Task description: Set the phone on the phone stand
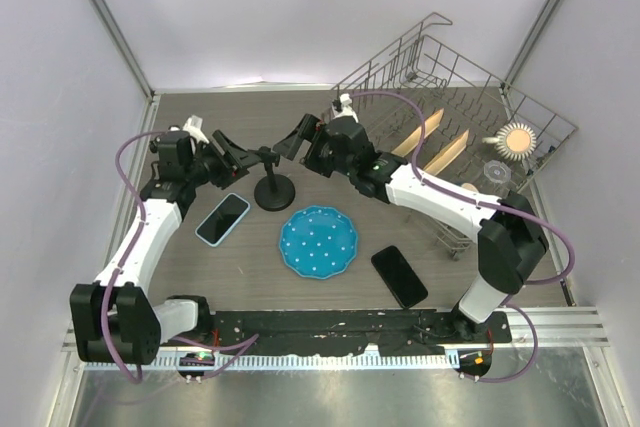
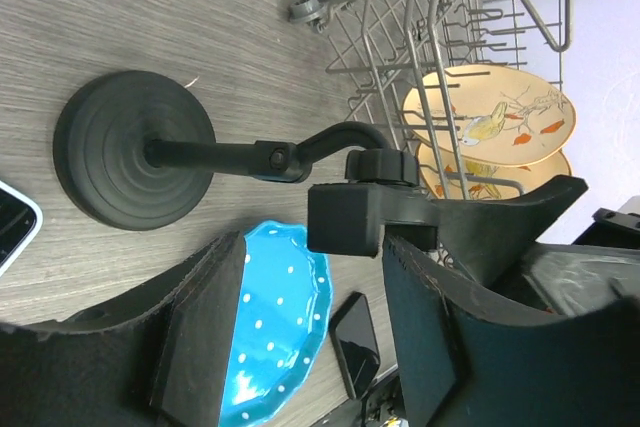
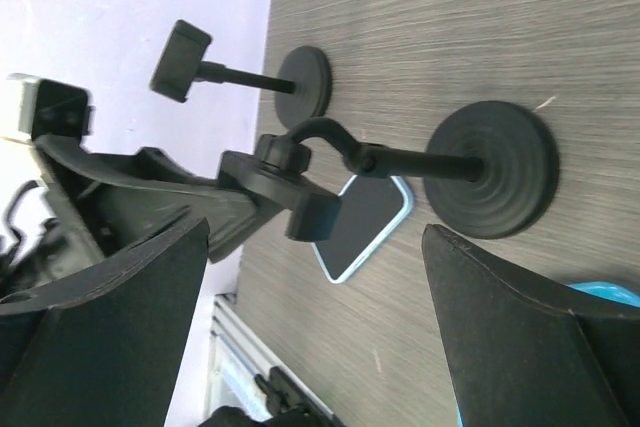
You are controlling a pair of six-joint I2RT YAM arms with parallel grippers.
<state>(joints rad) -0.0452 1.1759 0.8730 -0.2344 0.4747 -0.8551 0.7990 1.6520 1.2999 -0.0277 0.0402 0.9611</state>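
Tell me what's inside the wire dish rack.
Two yellow plates stand upright in the rack, plus a clear glass and a round orange-centred item. One plate mostly hides the other.

Top view: phone stand [image 1: 274, 190] head obscured between left hand [image 1: 235, 155] and right hand [image 1: 297, 142]; contact indeterminate.
Left wrist view: light-blue phone [image 2: 10, 222] cropped by left edge; blue plate [image 2: 290, 317] partly behind left hand finger.
Right wrist view: blue plate cropped at bottom-right corner; light-blue phone partly behind phone stand clamp.
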